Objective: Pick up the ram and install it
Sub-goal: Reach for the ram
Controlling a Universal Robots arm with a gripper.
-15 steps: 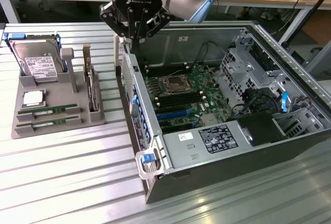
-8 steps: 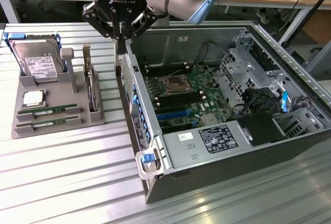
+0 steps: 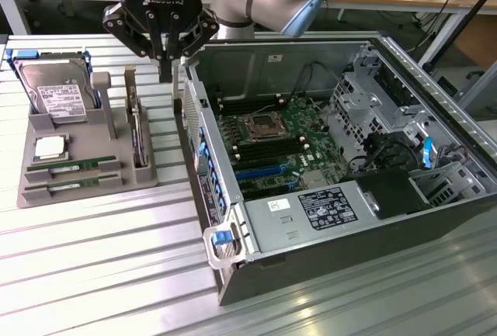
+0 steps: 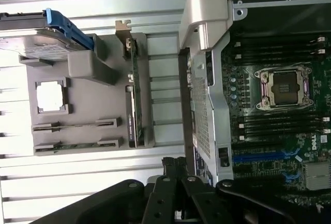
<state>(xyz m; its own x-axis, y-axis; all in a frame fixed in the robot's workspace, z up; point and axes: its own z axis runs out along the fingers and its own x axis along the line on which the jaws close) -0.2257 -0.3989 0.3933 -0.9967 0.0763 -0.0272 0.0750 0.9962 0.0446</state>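
Two sticks were counted in the grey holder (image 3: 89, 146), at its edge nearest the exterior view. The nearer ram stick (image 3: 71, 185) and the farther ram stick (image 3: 74, 167) were set parallel and just beside each other, each on edge in its own slot. Neither had been lifted, so the pick-up was judged to be the step in hand, with nothing yet grasped.

One bare processor chip (image 3: 50, 148) was seen in a recess just behind the sticks. Along the holder's side towards the exterior view's right, one card was made out standing on edge. This was a green card with a dark part on its side and a metal bracket (image 3: 130, 88). One hard drive (image 3: 54, 91) was propped at the holder's far end.

One gripper (image 3: 165, 72) was held above the gap between the holder's far right corner and one open computer case (image 3: 248, 68). Its fingers were pressed together with nothing between them, well apart from both sticks.

A grasp was judged to call for the fingers to be spread and lined across one stick's thin edge, since the two lie close together. Inside the case, beyond the holder, one motherboard (image 3: 279, 138) was seen with its dark memory slots apparently unfilled; their number could not be told
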